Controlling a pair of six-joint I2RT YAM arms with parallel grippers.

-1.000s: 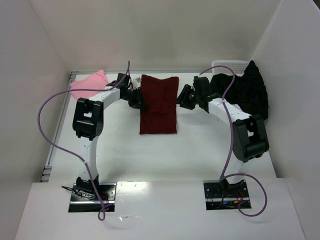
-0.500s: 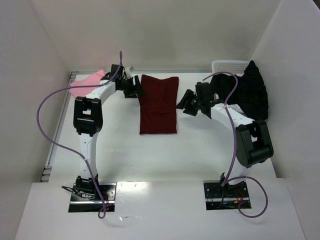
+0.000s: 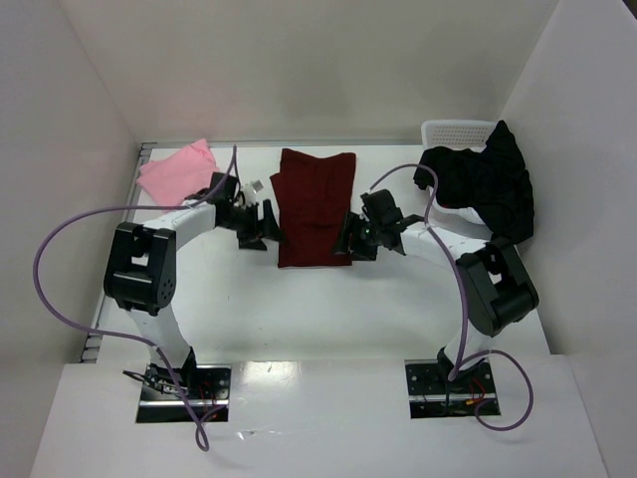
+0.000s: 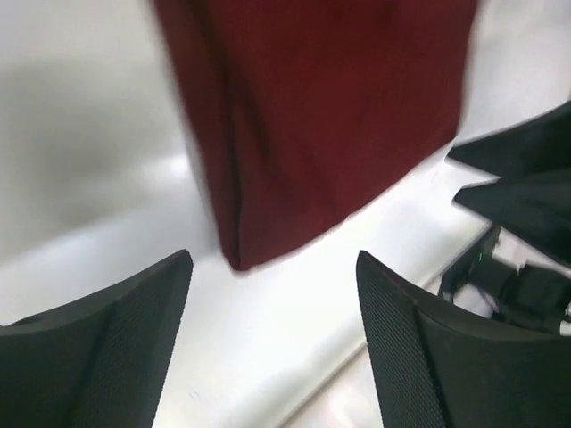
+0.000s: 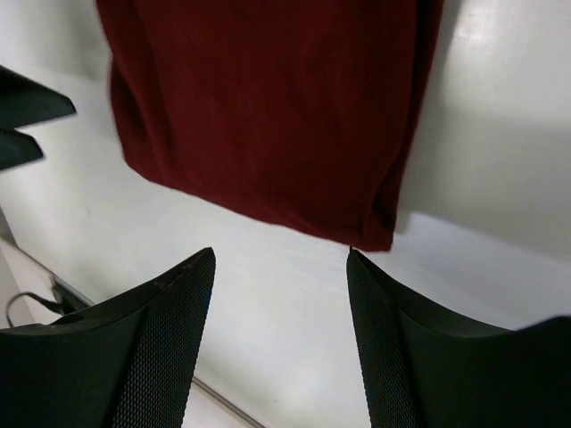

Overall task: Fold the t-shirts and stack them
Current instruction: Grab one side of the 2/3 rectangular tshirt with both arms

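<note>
A dark maroon t-shirt (image 3: 316, 207) lies folded into a long strip at the middle of the table. My left gripper (image 3: 263, 225) stands open just left of its near left corner, and the maroon cloth (image 4: 330, 116) fills the top of the left wrist view beyond empty fingers. My right gripper (image 3: 352, 239) is open beside the near right corner; the shirt's near edge (image 5: 268, 116) lies just beyond its fingertips. A light pink t-shirt (image 3: 177, 171) sits folded at the back left. A black t-shirt (image 3: 488, 184) is heaped at the back right.
A white mesh basket (image 3: 454, 130) stands at the back right corner, partly under the black heap. White walls close in the table on three sides. Purple cables loop off both arms.
Both grippers have opened and come down along the maroon shirt's sides from its far part to its near corners. The shirt lies flat, let go.
</note>
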